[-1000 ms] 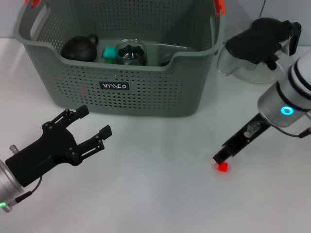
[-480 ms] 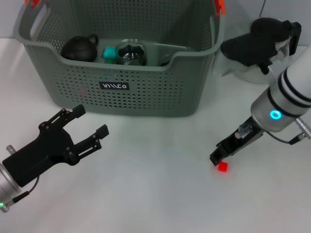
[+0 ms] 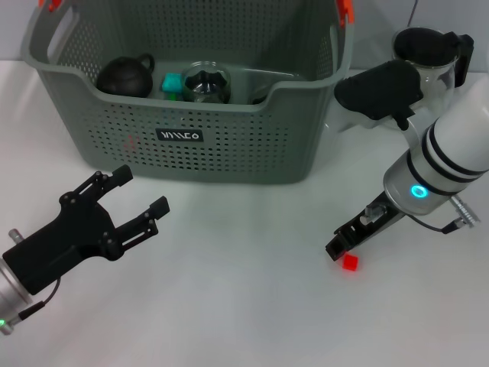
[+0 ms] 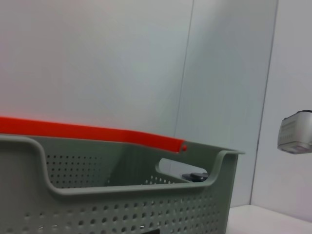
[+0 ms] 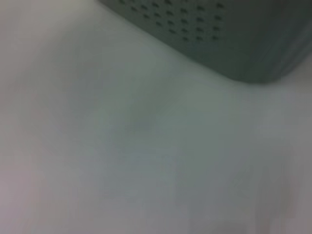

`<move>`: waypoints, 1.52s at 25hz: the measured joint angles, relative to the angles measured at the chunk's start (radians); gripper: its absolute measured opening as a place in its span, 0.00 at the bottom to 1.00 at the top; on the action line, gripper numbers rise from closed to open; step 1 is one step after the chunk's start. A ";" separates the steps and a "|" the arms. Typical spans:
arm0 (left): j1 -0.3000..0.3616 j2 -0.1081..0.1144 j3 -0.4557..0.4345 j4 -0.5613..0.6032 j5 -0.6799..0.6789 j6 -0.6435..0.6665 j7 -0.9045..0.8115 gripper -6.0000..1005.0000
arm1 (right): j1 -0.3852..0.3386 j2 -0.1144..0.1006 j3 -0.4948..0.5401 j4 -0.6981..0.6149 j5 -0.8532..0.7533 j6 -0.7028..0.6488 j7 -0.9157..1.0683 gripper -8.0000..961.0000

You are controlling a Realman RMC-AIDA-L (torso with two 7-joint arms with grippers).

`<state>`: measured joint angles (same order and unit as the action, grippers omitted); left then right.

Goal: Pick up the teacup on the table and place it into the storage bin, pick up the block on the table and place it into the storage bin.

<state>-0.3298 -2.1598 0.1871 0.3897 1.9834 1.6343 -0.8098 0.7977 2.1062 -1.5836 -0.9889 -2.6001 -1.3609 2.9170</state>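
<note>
The small red block (image 3: 350,262) lies on the white table, front right. My right gripper (image 3: 335,248) hangs low just left of the block and slightly behind it, almost touching it. The grey-green storage bin (image 3: 191,145) stands at the back; in the left wrist view the storage bin (image 4: 122,195) shows from its side, and its corner (image 5: 234,44) shows in the right wrist view. A glass teacup (image 3: 206,82) sits inside the bin. At the front left my left gripper (image 3: 137,200) is open and empty, well in front of the bin.
In the bin there are also a dark round pot (image 3: 124,75) and a teal block (image 3: 172,82). A glass teapot (image 3: 416,69) with a black lid stands right of the bin, behind my right arm. Orange clips (image 3: 345,9) mark the bin's corners.
My right gripper has slid left, from over the red block to just beside it. The left gripper has drifted slightly left. The block has not moved.
</note>
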 joint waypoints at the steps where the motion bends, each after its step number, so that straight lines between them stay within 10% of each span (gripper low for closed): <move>1: 0.000 0.000 0.000 0.000 0.000 -0.003 0.000 0.84 | 0.000 0.000 -0.005 0.000 0.000 0.003 0.001 0.56; 23: 0.007 -0.002 -0.007 -0.003 0.000 -0.009 0.000 0.84 | -0.053 -0.004 -0.022 -0.153 0.011 -0.020 -0.005 0.46; 29: 0.011 -0.002 -0.014 -0.002 0.000 -0.008 0.000 0.84 | -0.179 -0.008 0.150 -0.537 0.129 -0.197 -0.090 0.46; 38: 0.010 0.000 -0.023 -0.003 0.000 -0.008 0.000 0.84 | -0.180 -0.010 0.448 -0.624 0.373 -0.357 -0.229 0.46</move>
<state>-0.3193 -2.1599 0.1641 0.3865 1.9834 1.6260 -0.8100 0.6179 2.0958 -1.1355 -1.6126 -2.2270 -1.7175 2.6883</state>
